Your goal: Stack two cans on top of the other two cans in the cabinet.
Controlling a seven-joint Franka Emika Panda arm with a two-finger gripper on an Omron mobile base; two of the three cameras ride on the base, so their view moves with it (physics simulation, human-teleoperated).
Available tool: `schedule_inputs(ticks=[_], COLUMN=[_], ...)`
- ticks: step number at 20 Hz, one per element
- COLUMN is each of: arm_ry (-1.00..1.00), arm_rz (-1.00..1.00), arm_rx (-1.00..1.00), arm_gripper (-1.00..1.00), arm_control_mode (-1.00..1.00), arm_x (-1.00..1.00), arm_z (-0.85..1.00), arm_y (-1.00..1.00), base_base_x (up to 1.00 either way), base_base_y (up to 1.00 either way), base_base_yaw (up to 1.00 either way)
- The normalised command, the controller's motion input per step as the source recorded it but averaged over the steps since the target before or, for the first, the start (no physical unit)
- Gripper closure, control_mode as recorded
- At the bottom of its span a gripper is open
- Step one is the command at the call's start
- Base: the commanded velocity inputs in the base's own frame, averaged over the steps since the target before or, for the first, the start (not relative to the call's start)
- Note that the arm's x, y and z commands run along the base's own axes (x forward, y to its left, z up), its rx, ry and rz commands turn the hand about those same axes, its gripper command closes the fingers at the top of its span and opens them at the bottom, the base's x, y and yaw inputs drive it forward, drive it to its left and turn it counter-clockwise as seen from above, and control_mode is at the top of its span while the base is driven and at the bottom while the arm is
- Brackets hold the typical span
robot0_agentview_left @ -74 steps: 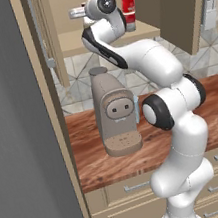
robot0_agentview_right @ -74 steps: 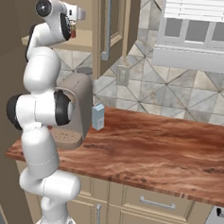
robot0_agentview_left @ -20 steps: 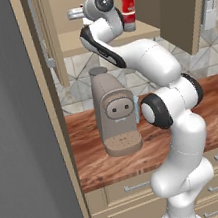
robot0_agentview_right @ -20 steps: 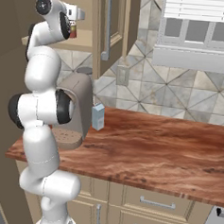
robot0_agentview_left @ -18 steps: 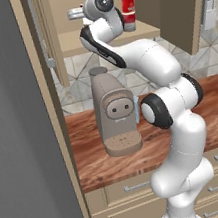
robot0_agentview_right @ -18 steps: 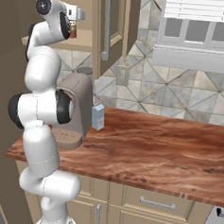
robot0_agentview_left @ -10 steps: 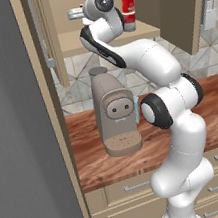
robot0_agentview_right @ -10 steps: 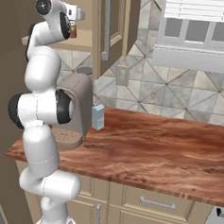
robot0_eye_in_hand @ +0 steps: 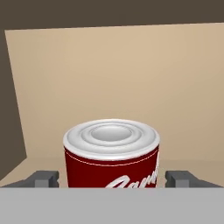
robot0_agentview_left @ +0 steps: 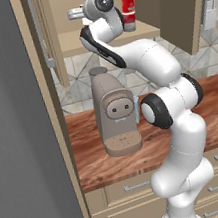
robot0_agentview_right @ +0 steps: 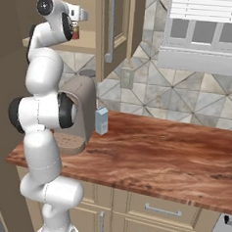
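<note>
In the left base view the arm reaches up into the cabinet [robot0_agentview_left: 178,12], its wrist level with the shelf [robot0_agentview_left: 113,36]. Behind the wrist a red can [robot0_agentview_left: 128,2] stands on the shelf, with the gripper crossing in front of its middle. Lower down, a brown coffee machine [robot0_agentview_left: 114,112] stands on the counter [robot0_agentview_left: 109,154], beside the arm's elbow. In the right base view the arm rises at the left with the hand up inside the cabinet [robot0_agentview_right: 114,29], next to its open door; a bit of a red can [robot0_agentview_right: 74,32] shows just beyond the wrist. The coffee machine [robot0_agentview_right: 81,110] stands on the counter [robot0_agentview_right: 174,151] with a small carton [robot0_agentview_right: 101,121] just beside it. In the hand view a dark red can [robot0_eye_in_hand: 111,153] with a silvery ribbed lid and white lettering stands upright, close in front of the tan back wall of the cabinet [robot0_eye_in_hand: 131,70]. The end effector [robot0_eye_in_hand: 112,178] is spread open, one grey finger tip [robot0_eye_in_hand: 43,178] on each side of the can with a visible gap, so neither touches it.
</note>
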Motion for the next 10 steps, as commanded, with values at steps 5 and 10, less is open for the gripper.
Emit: schedule_inputs(ticks=[5, 10], arm_ry=[0.00, -0.02], arm_rz=[0.00, 0.00], arm_rx=[0.00, 0.00], arm_gripper=[-1.00, -1.00], arm_control_mode=[-1.00, -1.00], arm_x=[-0.02, -0.37], arm_z=[0.00, 0.00], arm_y=[-0.13, -0.26], base_base_x=[0.00, 0.00], base_base_y=[0.00, 0.00], base_base_yaw=[0.00, 0.00])
